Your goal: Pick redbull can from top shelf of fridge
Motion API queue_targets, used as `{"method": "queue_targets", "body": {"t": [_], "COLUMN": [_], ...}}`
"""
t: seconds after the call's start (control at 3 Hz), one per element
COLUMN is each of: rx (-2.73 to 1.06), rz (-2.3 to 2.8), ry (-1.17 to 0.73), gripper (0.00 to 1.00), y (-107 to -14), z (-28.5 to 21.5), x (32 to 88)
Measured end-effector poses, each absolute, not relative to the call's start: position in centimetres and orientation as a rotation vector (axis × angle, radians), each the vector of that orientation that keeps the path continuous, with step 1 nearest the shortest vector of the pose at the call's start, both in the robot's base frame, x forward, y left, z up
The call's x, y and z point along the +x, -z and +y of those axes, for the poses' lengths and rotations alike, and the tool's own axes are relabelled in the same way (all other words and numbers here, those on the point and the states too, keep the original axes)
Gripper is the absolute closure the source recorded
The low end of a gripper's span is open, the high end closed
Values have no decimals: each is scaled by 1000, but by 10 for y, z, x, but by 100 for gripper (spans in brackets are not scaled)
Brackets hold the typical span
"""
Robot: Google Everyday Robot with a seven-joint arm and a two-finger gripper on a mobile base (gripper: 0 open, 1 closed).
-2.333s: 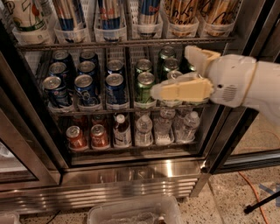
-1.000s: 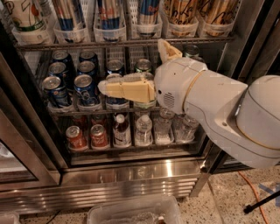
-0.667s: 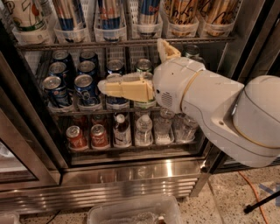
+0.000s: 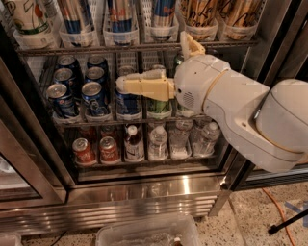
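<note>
labels: the redbull can (image 4: 163, 13) stands at top centre of the frame in a clear lane tray on the top shelf (image 4: 96, 49) of the fridge (image 4: 144, 192). its red lettering is cut by the frame edge and cannot be read whole. similar blue-and-silver cans (image 4: 120, 14) fill the lanes to its left, brown patterned cans (image 4: 197, 13) those to its right.

room: the gripper (image 4: 153, 62) hangs below that shelf, before the middle rack. its jaws are spread wide, one level toward the left, the other pointing up at the shelf's front edge, nothing between them. the white arm (image 4: 231, 105) covers the right of the opening.

surroundings: blue cans (image 4: 62, 93) and green cans (image 4: 159, 106) stand behind the gripper, red cans (image 4: 84, 151) and water bottles (image 4: 159, 141) lower down. a clear tub (image 4: 149, 233) sits at the bottom edge.
</note>
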State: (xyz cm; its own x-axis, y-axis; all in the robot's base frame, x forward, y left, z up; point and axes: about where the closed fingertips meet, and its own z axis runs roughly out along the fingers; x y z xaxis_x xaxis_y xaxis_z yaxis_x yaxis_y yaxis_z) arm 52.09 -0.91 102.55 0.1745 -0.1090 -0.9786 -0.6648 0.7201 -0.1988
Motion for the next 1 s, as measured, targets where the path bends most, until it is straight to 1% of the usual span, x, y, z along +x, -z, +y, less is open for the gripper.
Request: {"method": "queue_targets", "body": {"t": [1.0], "rx": [-721], "rz": [1326], "ry": [-455], "gripper": [0], "y": [-1040], "z": [-3], "x": [528]}}
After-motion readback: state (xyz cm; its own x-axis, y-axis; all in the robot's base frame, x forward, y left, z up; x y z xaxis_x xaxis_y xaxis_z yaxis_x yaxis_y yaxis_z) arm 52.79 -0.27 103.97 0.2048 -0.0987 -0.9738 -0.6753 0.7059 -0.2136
